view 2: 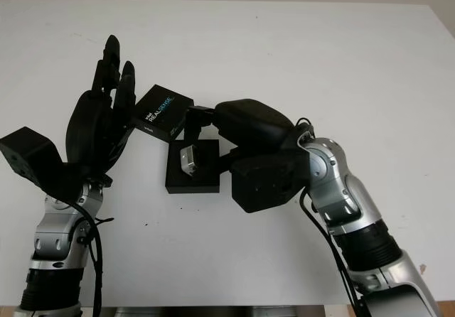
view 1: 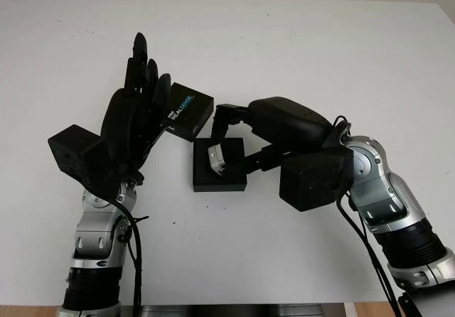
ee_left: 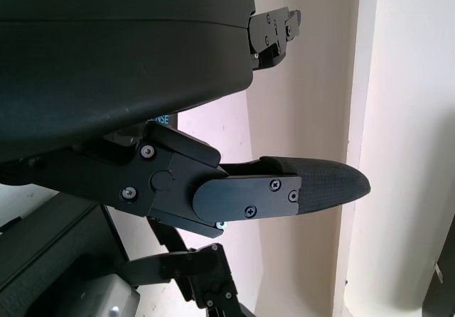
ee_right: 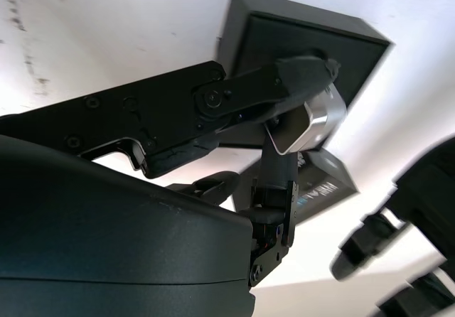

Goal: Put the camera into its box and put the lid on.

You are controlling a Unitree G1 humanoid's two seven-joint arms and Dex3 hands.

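Right hand: our right hand [view 1: 226,136] has its fingers closed on the small silver metal camera [view 1: 216,157], holding it over the open black square box [view 1: 220,165]; the fingers reach in from the side of the box away from the lid's printed face.
Camera: we see it inside the box's outline, tilted, with its long axis running roughly along the box's near-to-far direction. Whether it touches the box floor we cannot tell. In the right wrist view the camera [ee_right: 313,120] sits between two black fingers [ee_right: 284,82] above the box's dark interior.
Box: it lies flat on the white surface [view 1: 298,54], with our two arms on either side of it.
Lid: the flat black lid with white and blue lettering [view 1: 186,111] is just beyond the box, towards its far-left corner, lying flat and turned at an angle to the box.
Left hand: our left hand [view 1: 138,97] is open, upright, at the lid's left edge; we cannot tell whether it touches the lid.
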